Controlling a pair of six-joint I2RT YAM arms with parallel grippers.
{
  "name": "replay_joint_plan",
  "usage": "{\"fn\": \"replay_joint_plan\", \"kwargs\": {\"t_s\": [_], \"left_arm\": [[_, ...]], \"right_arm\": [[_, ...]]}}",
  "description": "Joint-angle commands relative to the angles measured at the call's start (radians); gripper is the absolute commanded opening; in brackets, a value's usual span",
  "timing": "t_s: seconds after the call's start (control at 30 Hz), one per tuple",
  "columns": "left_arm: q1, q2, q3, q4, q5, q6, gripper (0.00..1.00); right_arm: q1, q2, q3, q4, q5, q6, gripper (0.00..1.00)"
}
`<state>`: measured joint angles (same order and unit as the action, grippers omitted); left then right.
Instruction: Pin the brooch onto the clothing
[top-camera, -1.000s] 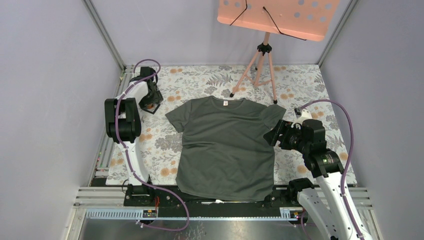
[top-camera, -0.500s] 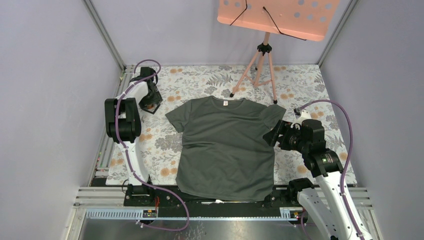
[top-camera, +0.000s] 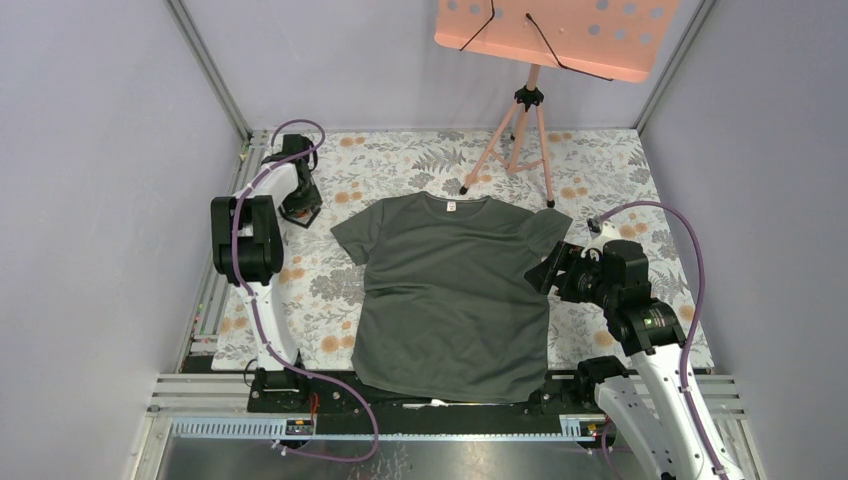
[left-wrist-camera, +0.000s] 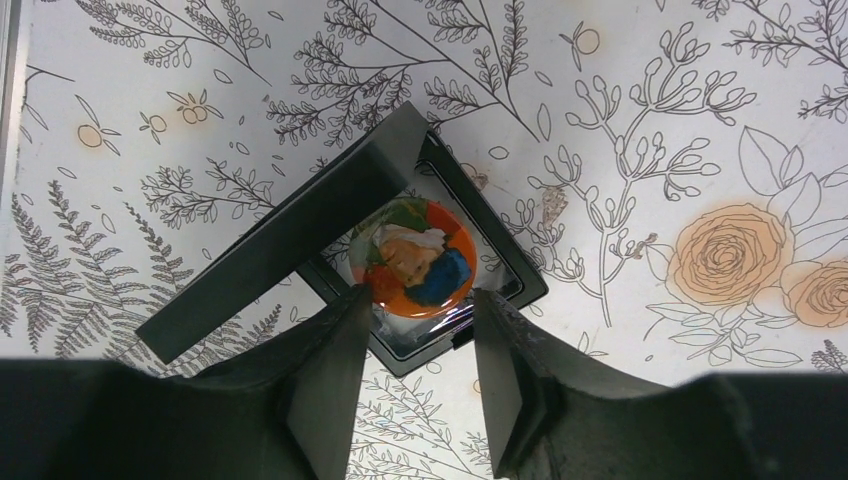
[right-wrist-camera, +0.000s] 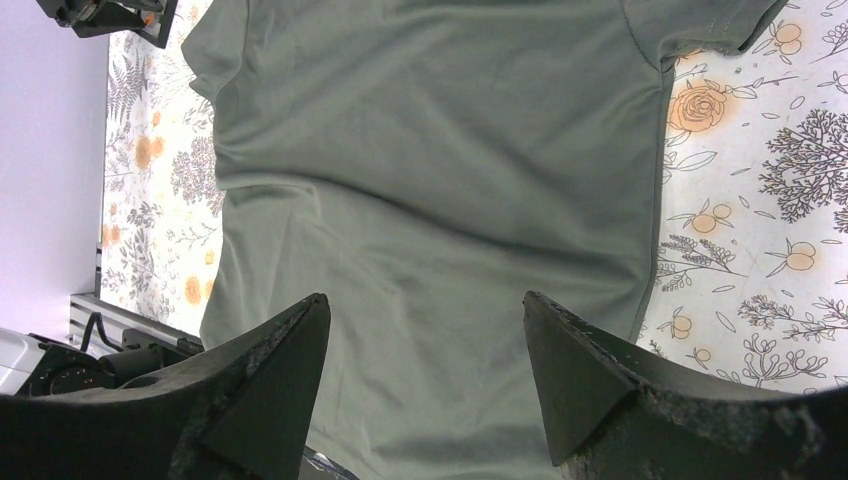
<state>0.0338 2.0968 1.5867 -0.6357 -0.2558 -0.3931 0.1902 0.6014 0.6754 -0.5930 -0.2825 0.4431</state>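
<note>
The brooch (left-wrist-camera: 418, 255), a round orange pin with a blue, white and green picture, lies in an open black square case (left-wrist-camera: 400, 270) on the flowered cloth. My left gripper (left-wrist-camera: 420, 300) is partly open just above it, one finger at each side of the brooch, at the far left of the table (top-camera: 298, 200). The dark grey-green T-shirt (top-camera: 450, 290) lies flat in the middle, neck to the back; it also fills the right wrist view (right-wrist-camera: 440, 180). My right gripper (right-wrist-camera: 425, 305) is open and empty, above the shirt's right edge (top-camera: 552, 268).
A pink music stand (top-camera: 545, 35) on a tripod stands at the back, its feet just behind the shirt. The case's lid (left-wrist-camera: 290, 230) stands open to the left of the brooch. Grey walls close in the left and right sides.
My left gripper has partly closed at the case. My right gripper has stayed still above the shirt's right edge.
</note>
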Motion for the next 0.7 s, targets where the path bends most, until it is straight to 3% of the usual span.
{"fn": "replay_joint_plan", "kwargs": {"t_s": [0.0, 0.67], "left_arm": [[-0.008, -0.001, 0.018, 0.003, -0.059, 0.04, 0.45], [-0.024, 0.022, 0.038, -0.002, -0.122, 0.121, 0.44]], "right_arm": [[-0.002, -0.01, 0.005, 0.014, -0.021, 0.008, 0.78], [-0.003, -0.017, 0.008, 0.002, -0.018, 0.012, 0.77]]}}
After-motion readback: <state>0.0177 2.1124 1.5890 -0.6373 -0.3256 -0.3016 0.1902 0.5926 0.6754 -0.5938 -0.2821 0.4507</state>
